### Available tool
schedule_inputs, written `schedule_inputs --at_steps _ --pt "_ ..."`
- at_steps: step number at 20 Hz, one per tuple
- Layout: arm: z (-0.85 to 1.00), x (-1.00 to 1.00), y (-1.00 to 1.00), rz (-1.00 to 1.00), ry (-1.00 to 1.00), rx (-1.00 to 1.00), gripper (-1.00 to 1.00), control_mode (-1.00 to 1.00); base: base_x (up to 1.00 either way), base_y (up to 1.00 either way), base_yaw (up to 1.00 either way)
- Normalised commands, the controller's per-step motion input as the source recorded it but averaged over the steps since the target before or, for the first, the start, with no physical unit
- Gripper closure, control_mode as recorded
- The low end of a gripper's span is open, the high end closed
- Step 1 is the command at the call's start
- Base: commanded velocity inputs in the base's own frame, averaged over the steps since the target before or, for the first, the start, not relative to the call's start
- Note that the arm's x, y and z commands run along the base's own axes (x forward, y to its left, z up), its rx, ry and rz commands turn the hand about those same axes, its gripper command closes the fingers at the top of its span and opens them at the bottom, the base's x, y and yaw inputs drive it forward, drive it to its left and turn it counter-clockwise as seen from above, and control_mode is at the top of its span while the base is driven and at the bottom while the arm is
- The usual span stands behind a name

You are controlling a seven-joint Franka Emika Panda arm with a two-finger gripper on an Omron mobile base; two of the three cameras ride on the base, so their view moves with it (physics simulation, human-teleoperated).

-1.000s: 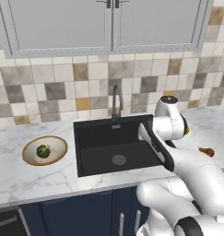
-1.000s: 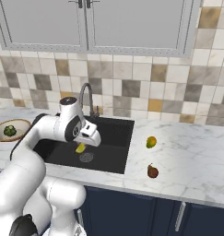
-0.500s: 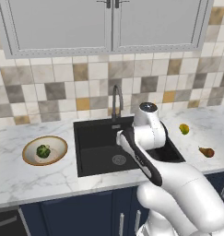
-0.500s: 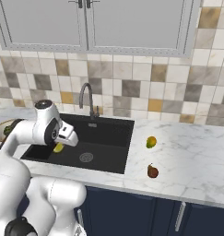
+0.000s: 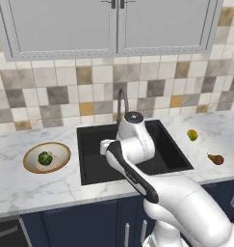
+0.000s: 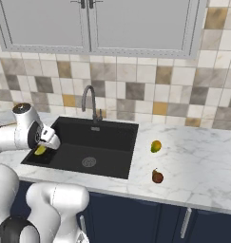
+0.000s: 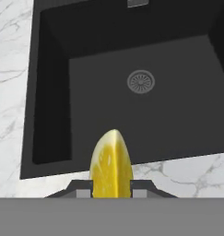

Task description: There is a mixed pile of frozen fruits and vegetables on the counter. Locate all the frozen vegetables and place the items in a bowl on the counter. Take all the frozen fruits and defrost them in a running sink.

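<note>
The gripper (image 7: 111, 186) is clamped on the slim yellowish piece (image 7: 111, 163), holding it above the left edge of the sink (image 5: 94, 166); left of the sink the bowl (image 5: 60, 163) sits on the counter (image 5: 36, 185) with the dark-green lump (image 5: 45, 157) inside; right of the sink lie the yellow-green fruit (image 6: 156, 146) and the brown pear-shaped fruit (image 6: 157, 176), near each other.

The white arm folds leftward with its elbow raised. The gripper (image 6: 42, 148) points downward, its fingers (image 7: 81, 185) clamped on a yellowish piece (image 7: 111, 164).
</note>
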Motion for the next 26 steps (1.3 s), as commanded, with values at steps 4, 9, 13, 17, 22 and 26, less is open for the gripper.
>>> schedule_inputs --at_steps 4,9,13,17,22,26 --pt "0.54 0.00 0.56 0.00 -0.01 0.09 1.00 -1.00 0.00 0.00 0.00" --pt "0.41 0.00 0.56 0.00 -0.01 0.09 1.00 -1.00 0.00 0.00 0.00" --pt "0.06 0.02 0.54 0.00 0.00 0.03 1.00 -1.00 0.00 0.00 0.00" --pt "0.00 0.14 0.48 0.00 0.00 0.00 1.00 -1.00 0.00 0.00 0.00" --pt "0.00 0.17 0.47 0.00 0.00 0.00 1.00 -1.00 0.00 0.00 0.00" --pt "0.00 0.29 0.37 0.00 0.00 0.00 1.00 -1.00 0.00 0.00 0.00"
